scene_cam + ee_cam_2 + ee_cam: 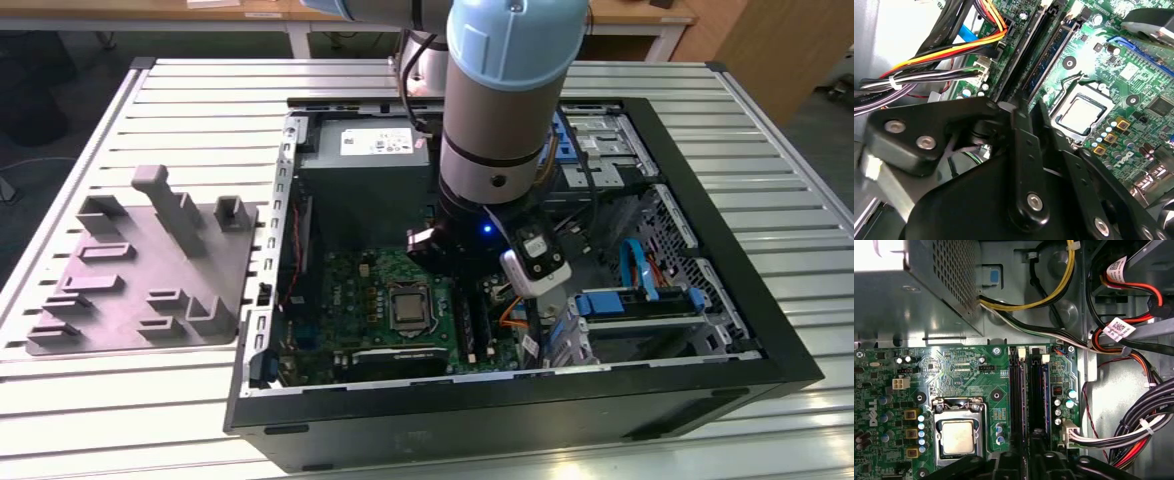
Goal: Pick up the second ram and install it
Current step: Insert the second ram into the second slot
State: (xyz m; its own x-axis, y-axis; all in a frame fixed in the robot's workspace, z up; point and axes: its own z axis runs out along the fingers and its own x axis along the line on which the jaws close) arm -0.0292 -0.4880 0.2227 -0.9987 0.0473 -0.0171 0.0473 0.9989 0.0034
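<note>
The claw [1015, 107] is reaching down inside the open computer case [747, 250], its tip hovering over the middle of the memory slots [1026, 390] on the motherboard [954, 375]. It is nearly closed and still closing, but I cannot tell whether it is grasping anything, because its own dark linkage is hiding the tip in the second wrist view.

A long dark strip [1026, 50] is running straight away from the tip; whether that is the second ram going in or a bare slot, I cannot tell. Just beside it, a seated module [1051, 52] with chips is standing upright. The processor socket [1081, 115] is lying a little further off on that same side, and a cable bundle [939, 55] is crossing near the claw on the opposite side.

The risks, as I judge them:
- a stick going down tilted or off the slot line, bending it or jamming a latch;
- the claw brushing the seated module, since the two slots are close together;
- the linkage snagging the cables.

Well away, outside the case, a grey holder [134, 270] is resting on the table [534, 75].
</note>
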